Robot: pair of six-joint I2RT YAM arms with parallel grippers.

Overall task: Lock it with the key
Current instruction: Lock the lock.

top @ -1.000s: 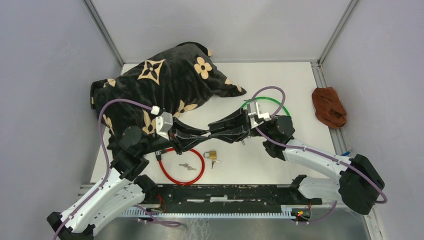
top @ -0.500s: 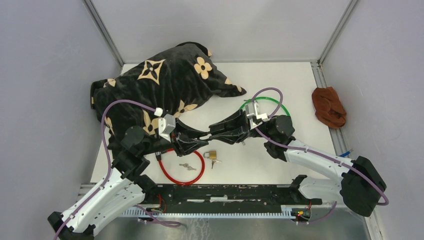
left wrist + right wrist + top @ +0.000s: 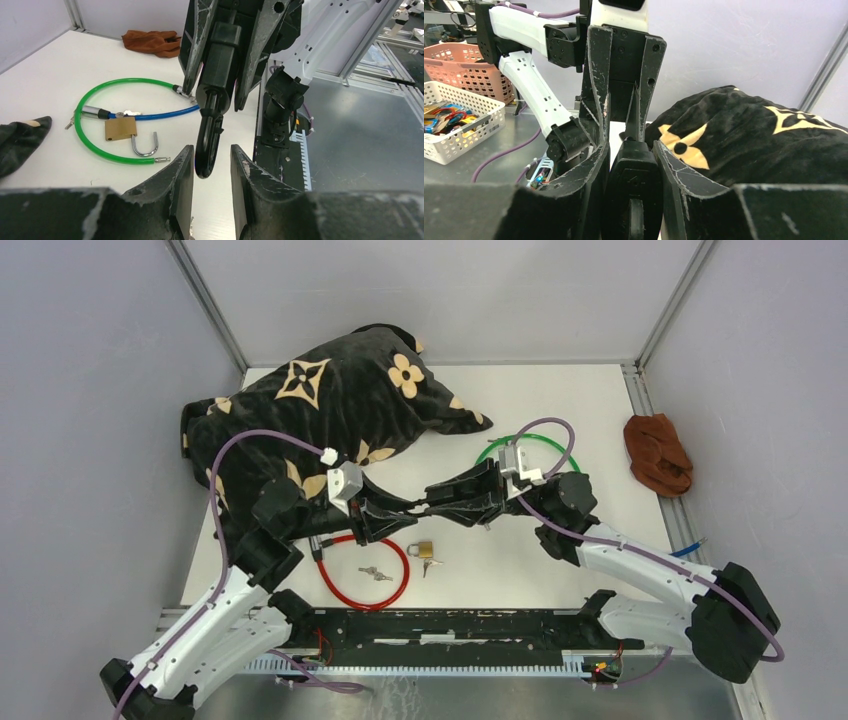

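Observation:
My right gripper (image 3: pixel 442 508) is shut on a black lock body (image 3: pixel 633 172), held in the air over the middle of the table. In the left wrist view the lock body (image 3: pixel 220 55) points down at me, and a thin black rounded tab (image 3: pixel 206 147) sticks out of it. My left gripper (image 3: pixel 209 165) is open, with that tab between its fingers (image 3: pixel 180 175) and a small gap on each side. In the top view my left gripper (image 3: pixel 412 512) meets the right one tip to tip.
A brass padlock (image 3: pixel 420 549) and small keys (image 3: pixel 375 574) lie by a red cable loop (image 3: pixel 400 585) under the grippers. A green cable (image 3: pixel 100 95) with an open brass padlock (image 3: pixel 120 128) lies behind. There is a black patterned pillow (image 3: pixel 320 410) at the back left and a brown cloth (image 3: pixel 657 454) at the right.
My left arm has moved down a little, and its gripper has opened slightly more. The right gripper has barely moved.

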